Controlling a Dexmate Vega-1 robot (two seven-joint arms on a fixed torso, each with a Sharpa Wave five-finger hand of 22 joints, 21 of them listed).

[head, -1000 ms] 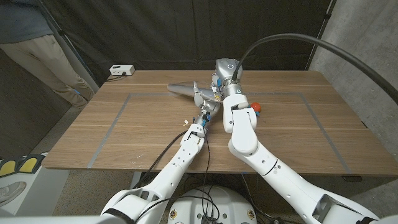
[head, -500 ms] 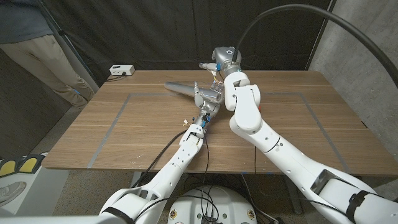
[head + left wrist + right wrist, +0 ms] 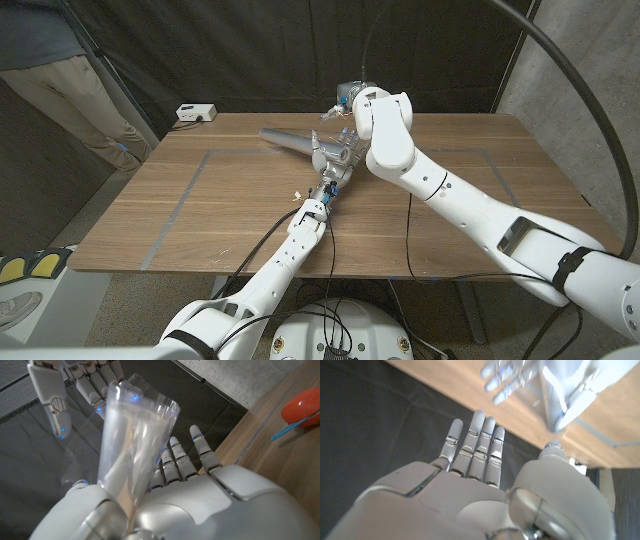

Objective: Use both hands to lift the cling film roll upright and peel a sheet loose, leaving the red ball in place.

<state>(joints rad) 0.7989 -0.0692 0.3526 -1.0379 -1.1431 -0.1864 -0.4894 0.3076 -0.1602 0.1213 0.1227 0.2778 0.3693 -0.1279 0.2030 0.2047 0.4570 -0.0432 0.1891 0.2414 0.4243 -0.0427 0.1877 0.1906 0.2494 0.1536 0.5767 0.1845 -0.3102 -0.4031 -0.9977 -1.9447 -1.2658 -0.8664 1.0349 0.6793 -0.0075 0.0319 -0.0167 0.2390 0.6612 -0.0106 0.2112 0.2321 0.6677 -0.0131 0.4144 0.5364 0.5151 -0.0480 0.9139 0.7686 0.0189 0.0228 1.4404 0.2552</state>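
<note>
Near the upper middle of the head view, the left hand (image 3: 333, 155) grips the cling film roll (image 3: 290, 141), which lies tilted low over the wooden table (image 3: 200, 215). Just above it the right hand (image 3: 475, 455) hangs with straight fingers, holding nothing. The red ball (image 3: 301, 404) rests on the table at the upper right of the left wrist view.

The cling film roll (image 3: 295, 142) is held above the table (image 3: 200, 215), left of both robot hands.

No legible txt or labels anywhere (none readable).
</note>
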